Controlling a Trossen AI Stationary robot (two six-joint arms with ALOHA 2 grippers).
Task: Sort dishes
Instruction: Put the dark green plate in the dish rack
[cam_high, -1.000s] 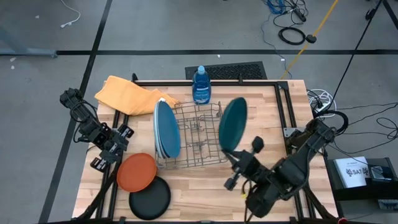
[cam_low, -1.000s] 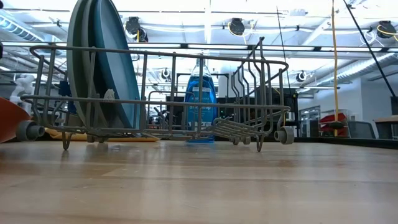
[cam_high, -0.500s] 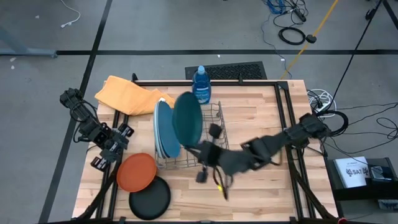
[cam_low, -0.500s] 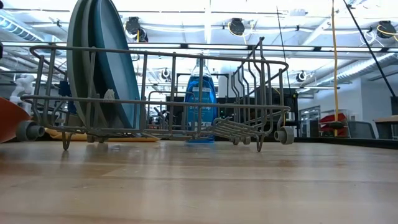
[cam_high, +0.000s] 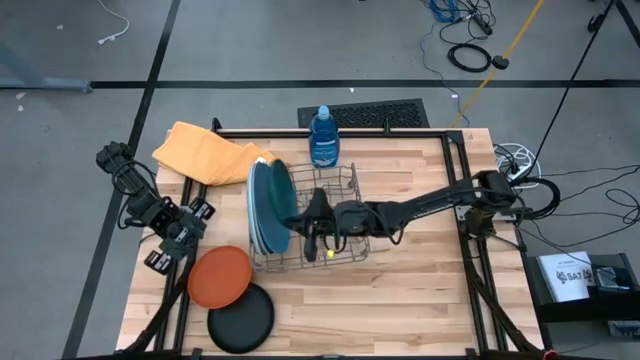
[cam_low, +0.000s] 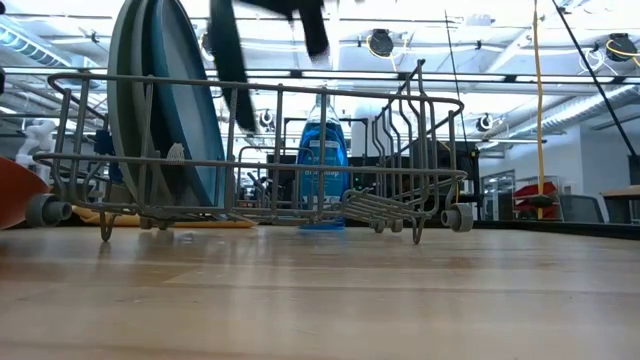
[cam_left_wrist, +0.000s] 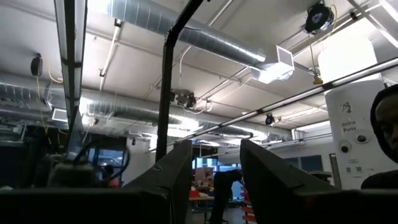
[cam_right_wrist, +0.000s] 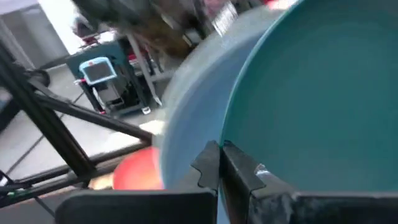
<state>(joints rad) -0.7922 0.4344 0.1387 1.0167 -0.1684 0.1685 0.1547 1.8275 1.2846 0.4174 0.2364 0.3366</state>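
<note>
My right gripper (cam_high: 306, 213) reaches over the wire rack (cam_high: 346, 182) from the table's right and is shut on the dark teal plate (cam_high: 283, 194), which stands on edge beside three plates (cam_high: 258, 208) standing on their rims at the rack's left end. In the low view the teal plate shows as a dark slanting strip (cam_low: 231, 70) inside the rack. The orange plate (cam_high: 220, 277) and the black plate (cam_high: 240, 318) lie flat at the near left. My left gripper (cam_high: 176, 240) waits open at the table's left edge, empty. My right gripper pinches the teal plate's rim (cam_right_wrist: 231, 144) between its two fingers, on the side of the plate toward the table's right. The fingers come about level from the right. The plate is on edge and slightly tilted, its lower rim (cam_low: 246, 122) above the rack's floor.
A blue bottle (cam_high: 323, 137) stands behind the rack at the far edge. A yellow cloth (cam_high: 208, 152) lies at the far left corner. The rack's right half (cam_low: 400, 150) holds no plates. Bare wood (cam_high: 420, 290) lies at the near right.
My right gripper has swung from the table's near right toward the left and far side, over the rack, carrying the teal plate. The plate was already roughly on edge and has come down beside the plates at the rack's left end.
</note>
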